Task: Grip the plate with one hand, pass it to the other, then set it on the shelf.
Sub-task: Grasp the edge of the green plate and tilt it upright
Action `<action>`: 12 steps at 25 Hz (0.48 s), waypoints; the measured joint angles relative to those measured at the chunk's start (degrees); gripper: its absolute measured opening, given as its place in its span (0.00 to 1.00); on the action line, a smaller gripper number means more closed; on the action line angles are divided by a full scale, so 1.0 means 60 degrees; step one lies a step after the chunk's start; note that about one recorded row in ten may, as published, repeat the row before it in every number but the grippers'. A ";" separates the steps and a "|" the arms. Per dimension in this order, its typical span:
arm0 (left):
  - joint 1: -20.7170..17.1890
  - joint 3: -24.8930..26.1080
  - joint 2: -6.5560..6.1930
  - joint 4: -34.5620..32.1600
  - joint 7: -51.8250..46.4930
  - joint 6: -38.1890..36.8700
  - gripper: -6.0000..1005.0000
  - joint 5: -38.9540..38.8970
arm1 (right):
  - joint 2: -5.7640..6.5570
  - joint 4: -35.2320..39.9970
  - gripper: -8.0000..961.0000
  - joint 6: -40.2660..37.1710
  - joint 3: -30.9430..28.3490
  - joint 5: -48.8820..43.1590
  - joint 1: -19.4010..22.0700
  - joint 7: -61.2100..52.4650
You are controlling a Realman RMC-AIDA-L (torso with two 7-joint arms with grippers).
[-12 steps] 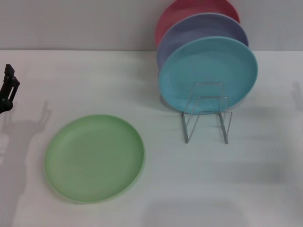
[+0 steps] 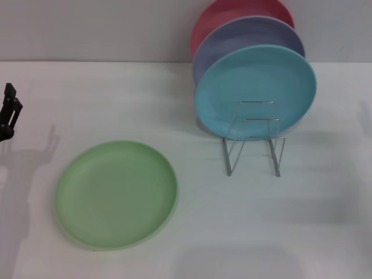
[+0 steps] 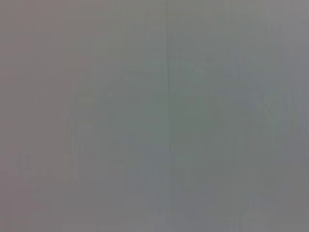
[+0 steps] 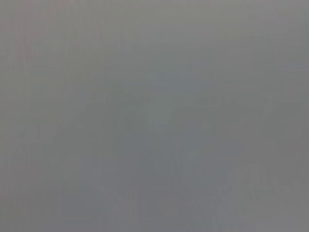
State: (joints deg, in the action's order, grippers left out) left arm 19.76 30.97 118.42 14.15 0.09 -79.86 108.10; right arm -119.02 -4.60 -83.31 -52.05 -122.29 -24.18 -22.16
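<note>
The light green plate (image 2: 116, 193) lies flat on the white table at the front left in the head view. The silver wire shelf (image 2: 253, 143) stands to its right, its front loops bare. My left gripper (image 2: 8, 113) shows only as a black tip at the far left edge, well apart from the green plate and holding nothing that I can see. The right gripper is out of view. Both wrist views show only a plain grey surface.
Three plates stand upright in the back of the rack: a turquoise-blue plate (image 2: 256, 90) in front, a lavender plate (image 2: 244, 38) behind it and a red plate (image 2: 232, 14) at the rear. The white table (image 2: 232, 232) spreads in front of the rack.
The left gripper has drawn back a little toward the left edge and slightly down. The plates and the rack have not moved.
</note>
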 joint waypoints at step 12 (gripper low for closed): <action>0.0073 0.0081 -0.0047 0.0071 0.0662 -0.0091 0.83 0.0074 | -0.0014 -0.0025 0.78 0.0021 -0.0123 0.0009 -0.0025 0.0088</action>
State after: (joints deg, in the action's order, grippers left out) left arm 20.20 31.45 118.14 14.57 4.06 -80.40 108.55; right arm -119.10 -4.75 -83.18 -52.79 -122.24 -24.32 -21.64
